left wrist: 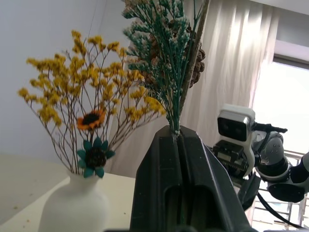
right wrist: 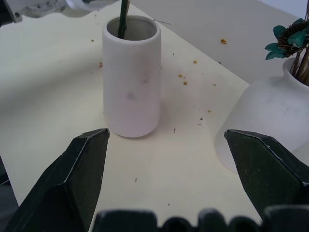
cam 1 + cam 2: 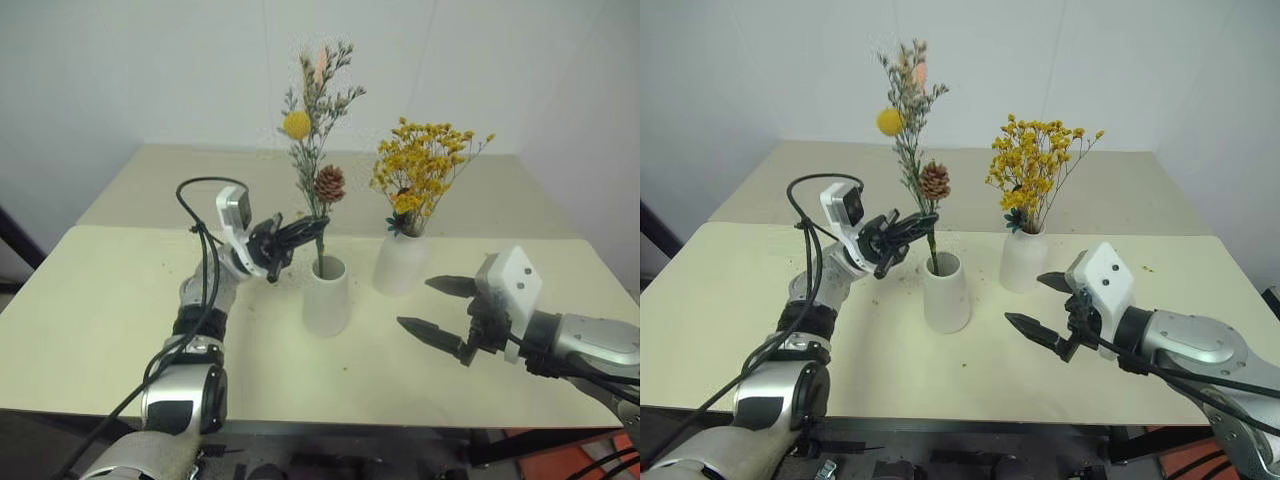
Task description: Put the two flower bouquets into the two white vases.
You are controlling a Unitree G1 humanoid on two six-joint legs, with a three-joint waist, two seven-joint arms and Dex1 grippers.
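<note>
My left gripper (image 3: pixel 305 229) is clamped tight on the stems of the sparse grey-green sprig bunch with a yellow ball flower and a brown pine cone (image 3: pixel 316 140), holding it upright over the tapered white ceramic vase with the wide mouth (image 3: pixel 326 296). The green stem ends reach down into that vase's mouth. Just to the right and a little farther back stands the rounder white bottle-shaped vase (image 3: pixel 400 262), and the bunch of tiny mustard-yellow dried blossoms on thin brown stems (image 3: pixel 424 165) already stands in its narrow neck. My right gripper (image 3: pixel 440 309) hangs low over the pale cream tabletop (image 3: pixel 100 310), near and to the right of both vases, its two black fingers spread wide apart and holding nothing. Small yellow crumbs (image 2: pixel 186 77) lie scattered on the table between the vases.
</note>
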